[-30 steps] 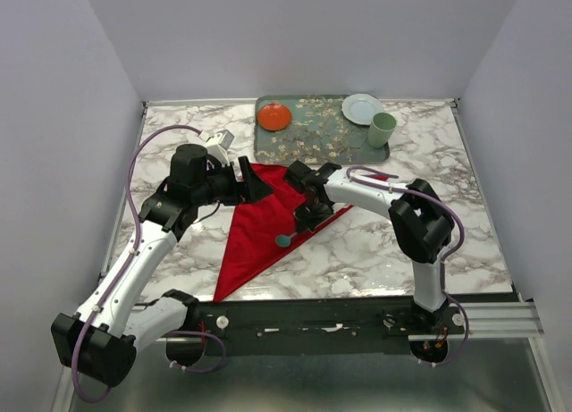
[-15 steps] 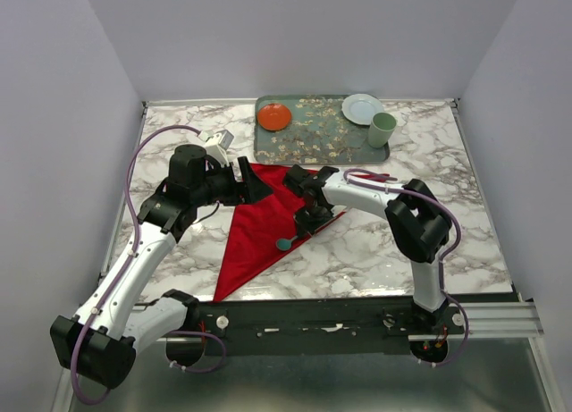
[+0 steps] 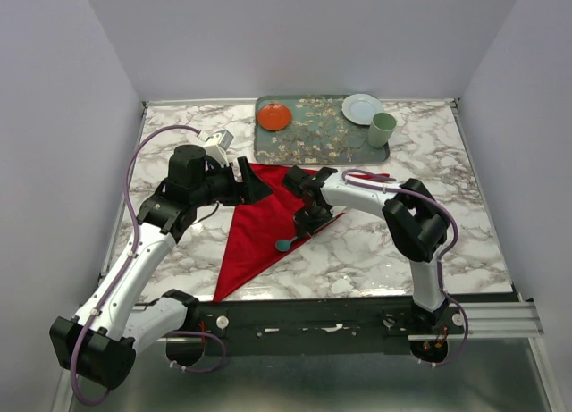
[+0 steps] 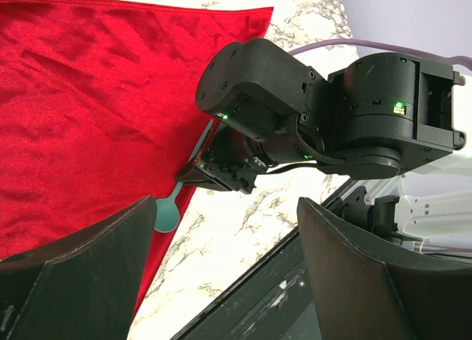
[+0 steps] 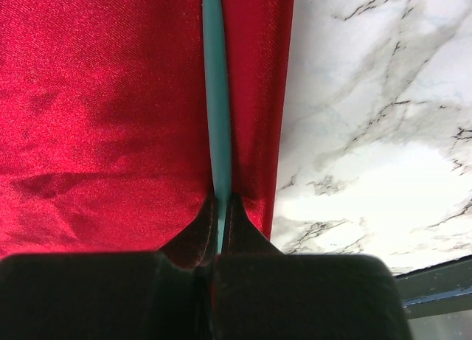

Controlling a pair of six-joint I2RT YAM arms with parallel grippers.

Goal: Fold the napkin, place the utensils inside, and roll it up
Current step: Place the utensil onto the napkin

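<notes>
My right pincer point(image 5: 219, 207) grips a teal utensil point(image 5: 216, 96) over the red napkin point(image 5: 103, 96) on the marble tabletop point(image 5: 354, 133); my left pincer point(image 3: 253, 181) gapes wide.

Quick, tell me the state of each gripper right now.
Left gripper: open, holding nothing.
Right gripper: shut on the teal utensil, over the red napkin.
</notes>
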